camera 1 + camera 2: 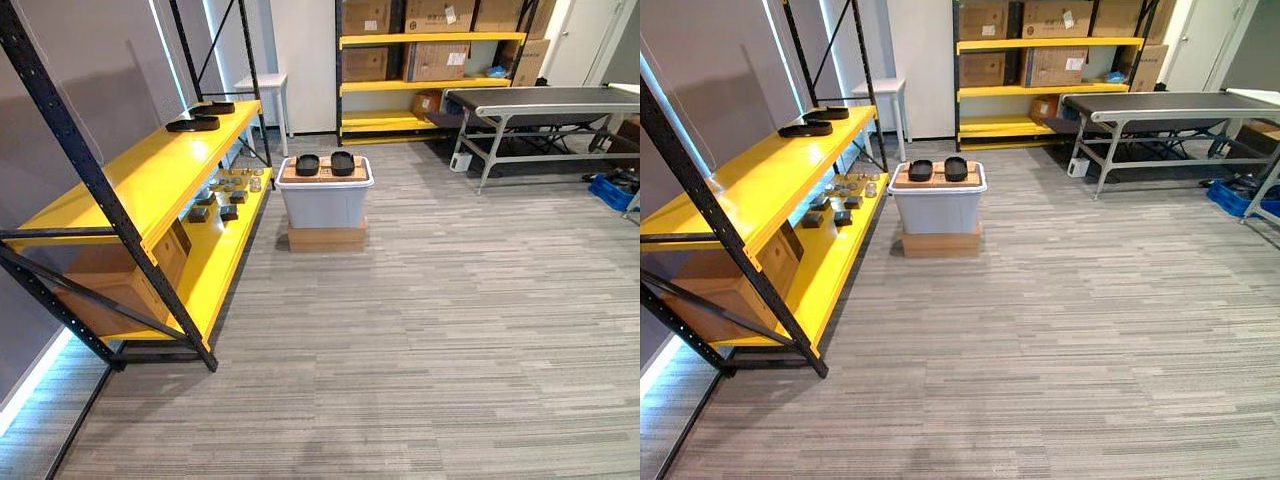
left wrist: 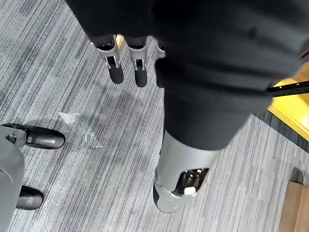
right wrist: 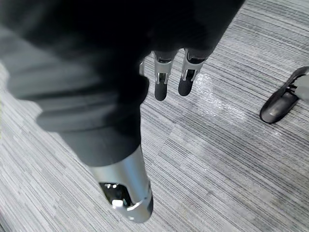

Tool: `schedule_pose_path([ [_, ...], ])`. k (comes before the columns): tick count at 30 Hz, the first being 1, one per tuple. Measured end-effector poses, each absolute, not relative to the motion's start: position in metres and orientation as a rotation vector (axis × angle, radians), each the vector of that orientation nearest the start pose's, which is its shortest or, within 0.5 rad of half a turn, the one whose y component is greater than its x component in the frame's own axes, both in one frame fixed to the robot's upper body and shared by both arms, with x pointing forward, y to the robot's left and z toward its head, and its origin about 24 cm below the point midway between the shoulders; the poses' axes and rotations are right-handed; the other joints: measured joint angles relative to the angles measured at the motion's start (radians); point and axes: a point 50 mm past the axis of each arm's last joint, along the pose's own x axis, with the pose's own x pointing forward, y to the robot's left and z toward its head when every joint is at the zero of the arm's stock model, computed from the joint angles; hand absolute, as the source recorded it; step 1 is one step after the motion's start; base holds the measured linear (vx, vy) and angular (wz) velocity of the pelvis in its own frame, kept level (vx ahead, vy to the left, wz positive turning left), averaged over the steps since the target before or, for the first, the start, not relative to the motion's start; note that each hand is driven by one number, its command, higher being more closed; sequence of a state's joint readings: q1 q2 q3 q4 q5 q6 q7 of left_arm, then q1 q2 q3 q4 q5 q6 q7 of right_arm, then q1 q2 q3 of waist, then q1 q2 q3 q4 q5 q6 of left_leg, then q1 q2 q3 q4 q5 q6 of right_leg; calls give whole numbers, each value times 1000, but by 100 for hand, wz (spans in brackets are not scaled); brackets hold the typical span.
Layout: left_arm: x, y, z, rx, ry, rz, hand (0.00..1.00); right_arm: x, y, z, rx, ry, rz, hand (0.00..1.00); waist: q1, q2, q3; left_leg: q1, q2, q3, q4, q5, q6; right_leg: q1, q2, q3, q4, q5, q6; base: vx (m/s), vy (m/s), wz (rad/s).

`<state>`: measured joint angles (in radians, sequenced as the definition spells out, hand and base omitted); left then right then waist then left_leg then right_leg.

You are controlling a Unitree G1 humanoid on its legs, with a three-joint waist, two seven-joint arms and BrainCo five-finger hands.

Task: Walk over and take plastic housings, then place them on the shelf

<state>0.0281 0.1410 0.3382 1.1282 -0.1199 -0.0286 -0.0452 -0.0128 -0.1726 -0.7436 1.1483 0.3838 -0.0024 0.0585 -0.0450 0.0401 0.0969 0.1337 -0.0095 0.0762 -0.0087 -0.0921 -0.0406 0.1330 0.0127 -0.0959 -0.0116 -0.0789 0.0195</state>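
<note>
A pair of black plastic housings (image 1: 342, 162) lay side by side on a cardboard sheet (image 1: 325, 177) that covered the lid of a grey bin (image 1: 325, 205), and the bin stood on a flat cardboard box (image 1: 325, 238) on the carpeted floor (image 1: 420, 340), just beside the far end of the yellow shelf (image 1: 140, 175). Two further housings (image 1: 193, 124) rested on the upper board of that shelf, at its far end, one behind the other. On the shelf's lower board sat a scatter of small parts (image 1: 225, 195) and, nearer the camera, a large brown carton (image 1: 115, 285). Neither hand was near the housings. The left hand (image 2: 181, 164) hung over the carpet with its fingers (image 2: 116, 73) straight, close together and holding nothing, the thumb standing apart from them; a scrap of clear film (image 2: 79, 128) lay on the floor beneath. The right hand (image 3: 125, 188) hung likewise over bare carpet, its fingers (image 3: 161, 89) straight, side by side and empty. Against the back wall stood a white side table (image 1: 262, 85) and a second yellow rack (image 1: 430, 85) loaded with cardboard boxes, and to the right of it a dark-topped conveyor table (image 1: 540, 100) with a blue crate (image 1: 610, 190) on the floor just beside its frame.
</note>
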Motion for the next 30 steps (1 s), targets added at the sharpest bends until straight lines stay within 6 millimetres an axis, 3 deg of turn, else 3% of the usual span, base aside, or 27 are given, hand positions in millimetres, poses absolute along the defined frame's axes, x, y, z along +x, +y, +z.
schedule_pose_path([
  [9, 84, 222, -162, -197, 1103, 406, 0, 83, -284, -146, 642, 826, -922, 0, 0, 6, 7, 18, 7, 5, -15, 0, 0, 12, 5, -25, 0, 0, 0, -1, -22, 3],
  [30, 76, 214, -165, -174, 1139, 374, 0, 81, -260, -155, 635, 905, -842, 0, 1, -5, 5, 58, 6, 36, -34, -4, -5, 37, 5, -19, 1, -4, 7, -47, -11, -3],
])
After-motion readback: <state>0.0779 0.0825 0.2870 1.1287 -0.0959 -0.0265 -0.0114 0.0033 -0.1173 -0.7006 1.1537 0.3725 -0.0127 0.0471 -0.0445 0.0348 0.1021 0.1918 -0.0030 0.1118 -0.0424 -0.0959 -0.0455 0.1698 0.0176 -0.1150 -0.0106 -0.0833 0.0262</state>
